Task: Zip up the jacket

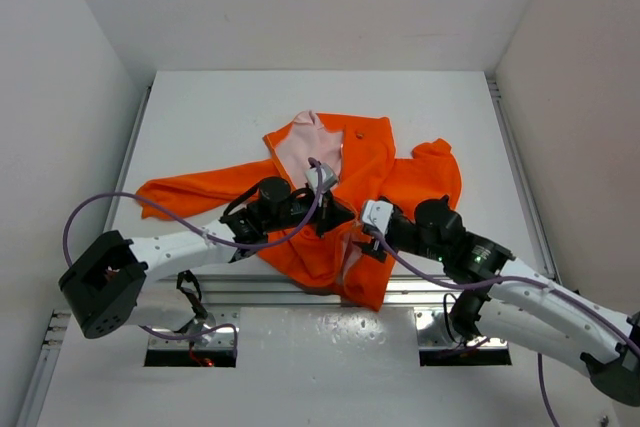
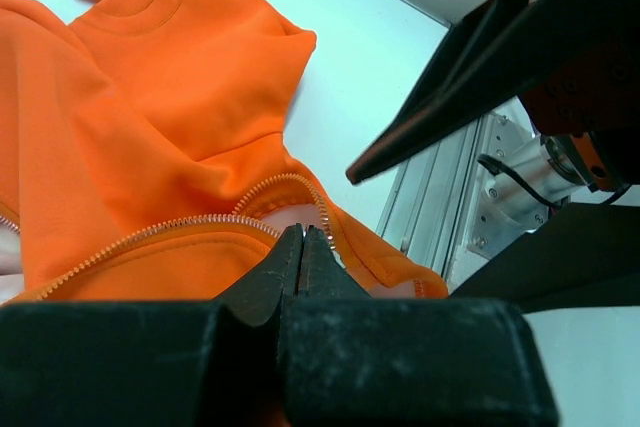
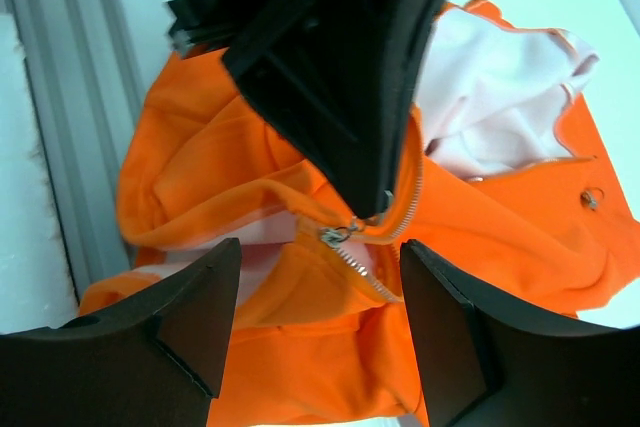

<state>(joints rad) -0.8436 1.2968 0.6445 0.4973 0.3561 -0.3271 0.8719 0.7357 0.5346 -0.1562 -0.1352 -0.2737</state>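
Observation:
The orange jacket (image 1: 372,159) lies front up on the white table, its collar open on pale pink lining (image 1: 303,142). My left gripper (image 1: 338,209) sits over the lower front. In the left wrist view it (image 2: 303,234) is shut, with the zipper teeth (image 2: 190,227) curving just beyond its tips. In the right wrist view its tips (image 3: 375,205) meet the pull of the zipper slider (image 3: 335,235). My right gripper (image 3: 320,247) is open, its fingers on either side of the slider, just above the fabric. It shows in the top view (image 1: 358,237) beside the left gripper.
An aluminium rail (image 1: 290,292) runs along the table's near edge, and the jacket's hem (image 1: 365,292) hangs over it. The left sleeve (image 1: 180,192) stretches left; the right sleeve (image 1: 435,172) is folded at the right. White walls enclose the table.

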